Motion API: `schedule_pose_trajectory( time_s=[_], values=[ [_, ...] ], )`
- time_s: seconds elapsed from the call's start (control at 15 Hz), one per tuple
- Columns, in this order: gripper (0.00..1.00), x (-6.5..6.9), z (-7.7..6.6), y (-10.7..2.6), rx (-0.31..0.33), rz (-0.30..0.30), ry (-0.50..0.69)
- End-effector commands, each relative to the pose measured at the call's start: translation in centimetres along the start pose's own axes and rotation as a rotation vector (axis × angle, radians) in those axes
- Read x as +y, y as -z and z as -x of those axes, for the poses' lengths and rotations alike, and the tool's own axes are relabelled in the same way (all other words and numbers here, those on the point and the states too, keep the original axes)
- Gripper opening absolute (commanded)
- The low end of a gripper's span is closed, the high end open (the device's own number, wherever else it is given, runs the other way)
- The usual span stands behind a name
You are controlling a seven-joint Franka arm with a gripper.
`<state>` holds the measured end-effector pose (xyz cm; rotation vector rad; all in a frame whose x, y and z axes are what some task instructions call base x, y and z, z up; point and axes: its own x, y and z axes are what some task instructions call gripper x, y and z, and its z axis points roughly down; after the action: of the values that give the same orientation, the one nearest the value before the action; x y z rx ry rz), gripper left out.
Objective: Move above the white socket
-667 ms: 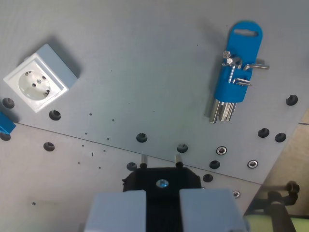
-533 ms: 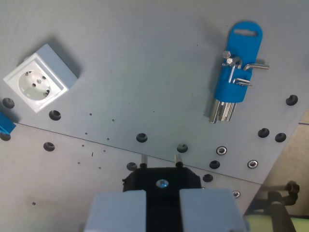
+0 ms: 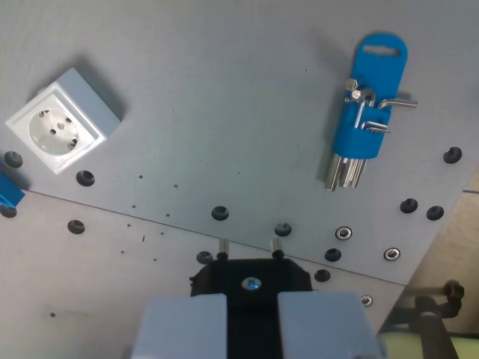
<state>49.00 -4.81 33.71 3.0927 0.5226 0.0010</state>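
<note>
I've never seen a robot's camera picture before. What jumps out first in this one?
The bright blue holder of metal hex keys catches the eye first, lying at the upper part of the wrist view's right on the grey plate. Next comes the white socket, a square box sitting at an angle near the wrist view's left edge. Along the bottom edge, the robot's own gripper shows as two pale grey blocks.

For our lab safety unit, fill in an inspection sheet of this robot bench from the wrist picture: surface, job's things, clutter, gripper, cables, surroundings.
Surface: grey plate with holes and bolts near its lower edge.
Job's things: white socket at the wrist view's left, face up.
Clutter: blue holder of hex keys at the right; small blue piece at the left edge.
Gripper: gripper at the bottom, holding nothing, well off the socket.
Cables: nothing seen.
Surroundings: beige floor past the plate's right edge.
</note>
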Motion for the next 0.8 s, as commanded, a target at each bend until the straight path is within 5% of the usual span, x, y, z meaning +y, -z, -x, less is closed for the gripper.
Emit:
schedule_pose_trajectory(
  time_s=[0.07, 0.8],
  values=[
    [0.0, -0.2, 0.1, -0.4, 0.003, 0.001, 0.03],
    [0.0, -1.9, 0.7, -3.2, 0.068, 0.02, 0.137]
  ],
)
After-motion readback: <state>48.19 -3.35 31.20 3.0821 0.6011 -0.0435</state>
